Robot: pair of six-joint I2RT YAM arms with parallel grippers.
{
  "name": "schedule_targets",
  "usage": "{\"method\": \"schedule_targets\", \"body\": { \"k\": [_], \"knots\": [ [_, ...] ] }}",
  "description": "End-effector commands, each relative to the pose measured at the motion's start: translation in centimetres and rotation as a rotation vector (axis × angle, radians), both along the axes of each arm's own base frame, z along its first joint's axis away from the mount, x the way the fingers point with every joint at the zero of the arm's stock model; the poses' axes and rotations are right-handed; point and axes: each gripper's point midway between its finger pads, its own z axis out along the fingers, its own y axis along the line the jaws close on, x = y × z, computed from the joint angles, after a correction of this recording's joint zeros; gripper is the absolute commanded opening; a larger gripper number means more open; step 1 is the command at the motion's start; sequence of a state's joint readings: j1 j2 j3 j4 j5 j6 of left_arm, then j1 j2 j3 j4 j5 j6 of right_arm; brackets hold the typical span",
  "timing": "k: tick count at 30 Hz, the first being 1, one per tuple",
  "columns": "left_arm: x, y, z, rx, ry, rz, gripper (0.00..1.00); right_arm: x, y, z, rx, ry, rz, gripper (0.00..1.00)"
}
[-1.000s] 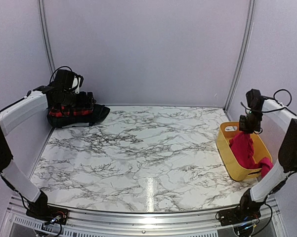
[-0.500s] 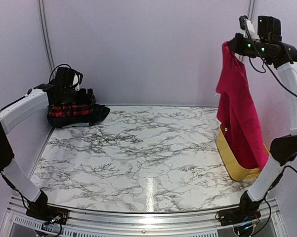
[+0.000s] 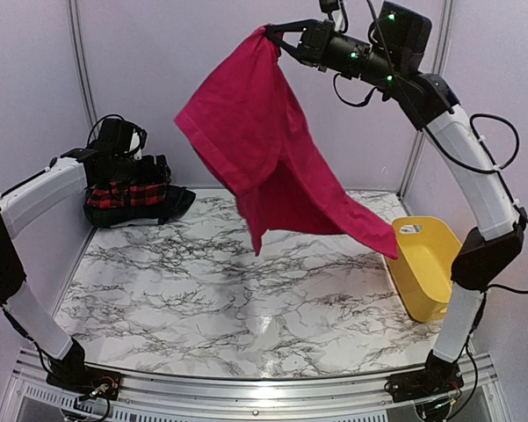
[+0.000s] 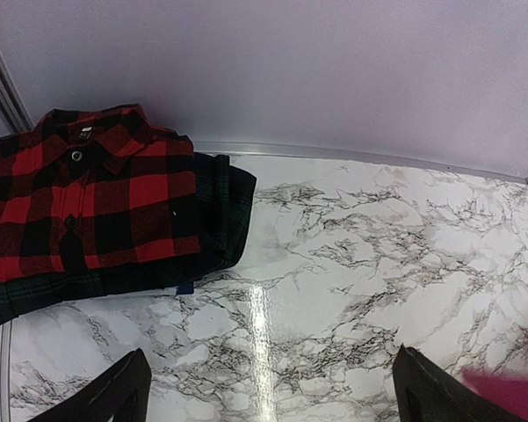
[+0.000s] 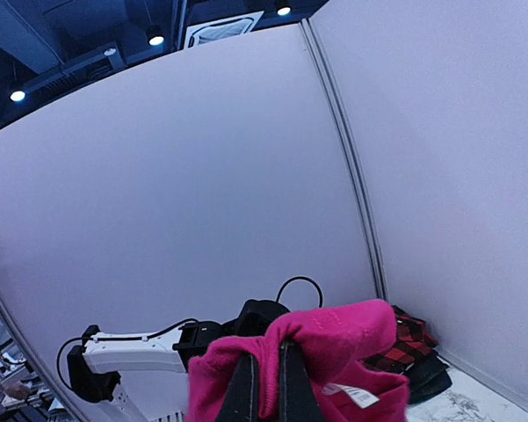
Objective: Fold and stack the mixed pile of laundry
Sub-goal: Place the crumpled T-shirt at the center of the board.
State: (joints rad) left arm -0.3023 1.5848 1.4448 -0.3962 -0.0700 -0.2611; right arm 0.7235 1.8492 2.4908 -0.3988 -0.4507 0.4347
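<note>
Yellow tub (image 3: 426,264): one, at the table's (image 3: 246,299) right edge, with one rim corner hidden by the right arm.

Magenta-pink garment (image 3: 264,149): one, suspended above the table. Its bunched edge is pinched in the tightly closed right gripper (image 3: 277,35).

Left gripper (image 4: 268,400): jaws spread wide, holding nothing, only the tips visible.

Far-left corner: red-and-black checked garment (image 4: 88,193) lies atop the dark plaid garment (image 4: 224,207), which is mostly covered.

Garments: three.

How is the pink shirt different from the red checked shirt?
The pink shirt is plain; the red checked shirt has black squares. The pink shirt hangs unfolded from the right gripper; the red checked shirt lies folded on a dark plaid garment. Both are soft clothes.
</note>
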Motion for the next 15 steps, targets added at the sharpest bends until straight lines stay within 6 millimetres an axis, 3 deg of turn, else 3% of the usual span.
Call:
{"method": "schedule_targets", "body": {
  "k": [1, 3, 5, 6, 7, 8, 9, 12, 13, 15],
  "knots": [
    [0.3, -0.3, 0.3, -0.034, -0.013, 0.008, 0.99, 0.4, -3.6, 3.4, 0.115, -0.071, -0.022, 0.00],
    [0.2, -0.6, -0.3, -0.042, 0.000, -0.006, 0.99, 3.8, -6.2, 0.9, 0.092, -0.016, -0.113, 0.00],
    [0.1, -1.0, -1.1, -0.047, 0.016, -0.023, 0.99, 7.4, -8.6, -3.7, 0.038, 0.076, -0.193, 0.00],
    [0.0, -1.1, -1.5, -0.047, 0.025, -0.037, 0.99, 9.4, -9.8, -7.3, -0.009, 0.156, -0.243, 0.00],
    [0.0, -1.2, -1.8, -0.041, 0.032, -0.044, 0.99, 11.2, -10.9, -12.3, -0.072, 0.269, -0.281, 0.00],
    [-0.3, -1.5, -2.1, -0.045, 0.040, -0.070, 0.99, 11.7, -11.6, -15.8, -0.120, 0.332, -0.276, 0.02],
    [-0.6, -1.7, -2.5, -0.041, 0.049, -0.088, 0.99, 11.9, -12.4, -19.8, -0.200, 0.391, -0.304, 0.14],
    [-1.6, -1.6, -3.9, -0.022, 0.077, -0.111, 0.99, 11.1, -16.6, -31.3, -0.468, 0.605, -0.478, 0.70],
    [-2.1, -1.6, -4.4, -0.020, 0.088, -0.125, 0.99, 10.6, -18.4, -34.1, -0.546, 0.664, -0.549, 0.81],
    [-3.5, -2.3, -5.8, -0.035, 0.126, -0.180, 0.99, 9.3, -20.2, -36.8, -0.618, 0.708, -0.584, 0.87]
  ]
}}
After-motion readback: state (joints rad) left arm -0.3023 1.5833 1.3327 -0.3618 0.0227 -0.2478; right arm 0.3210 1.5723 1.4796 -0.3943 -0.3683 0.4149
